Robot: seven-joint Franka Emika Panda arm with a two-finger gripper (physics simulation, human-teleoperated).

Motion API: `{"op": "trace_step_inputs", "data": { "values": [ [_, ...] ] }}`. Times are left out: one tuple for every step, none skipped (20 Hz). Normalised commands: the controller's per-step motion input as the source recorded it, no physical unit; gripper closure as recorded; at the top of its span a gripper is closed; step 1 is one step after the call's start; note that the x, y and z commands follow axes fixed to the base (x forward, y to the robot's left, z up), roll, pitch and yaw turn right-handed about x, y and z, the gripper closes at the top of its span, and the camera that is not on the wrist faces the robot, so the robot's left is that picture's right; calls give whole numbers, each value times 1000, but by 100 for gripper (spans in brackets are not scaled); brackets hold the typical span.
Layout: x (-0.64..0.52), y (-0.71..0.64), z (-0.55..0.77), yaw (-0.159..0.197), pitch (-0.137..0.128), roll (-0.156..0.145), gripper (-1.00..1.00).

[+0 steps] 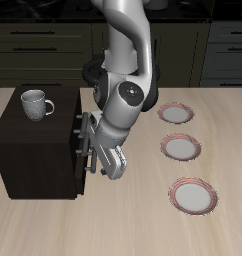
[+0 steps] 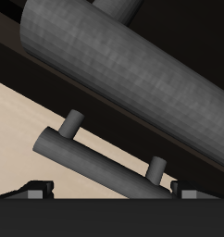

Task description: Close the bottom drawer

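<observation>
A dark brown-black cabinet [image 1: 33,155] stands on the table. Its three drawer fronts face sideways toward my arm. The bottom drawer [image 1: 81,168] seems to stick out a little from the cabinet face. My gripper [image 1: 97,166] is low against that front, open and empty. In the wrist view the bottom drawer's grey bar handle [image 2: 95,167] lies just ahead of my gripper [image 2: 112,192], between its spread fingertips [image 2: 31,193]. A higher drawer's handle [image 2: 132,74] looms large and closer to the camera. I cannot tell whether the fingers touch the handle.
A grey mug [image 1: 35,103] stands on the cabinet's top. Three pink-rimmed plates [image 1: 175,114], [image 1: 180,148], [image 1: 191,195] lie in a row on the table beyond my arm. Dark kitchen cabinets run along the back.
</observation>
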Motion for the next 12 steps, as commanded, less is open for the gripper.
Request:
{"op": "trace_step_inputs", "data": {
  "values": [
    [191,-511,140,191,-28,-100,-100],
    [367,-703,109,108,38,-98,-100],
    [0,0,0,0,0,0,-100],
    [512,-1226,158,151,53,-225,-100],
    [227,-663,91,78,-12,-78,-100],
    [248,-684,57,-72,49,-115,-100],
    [192,-615,132,81,-9,-170,-100],
    [340,-888,244,105,17,-158,-100],
    [139,-601,386,137,-91,-122,-100],
    [145,-482,186,-28,-25,-80,-100],
    [105,-310,319,172,-84,-64,-100],
    [133,-394,190,190,-44,-157,-100]
  ]
}}
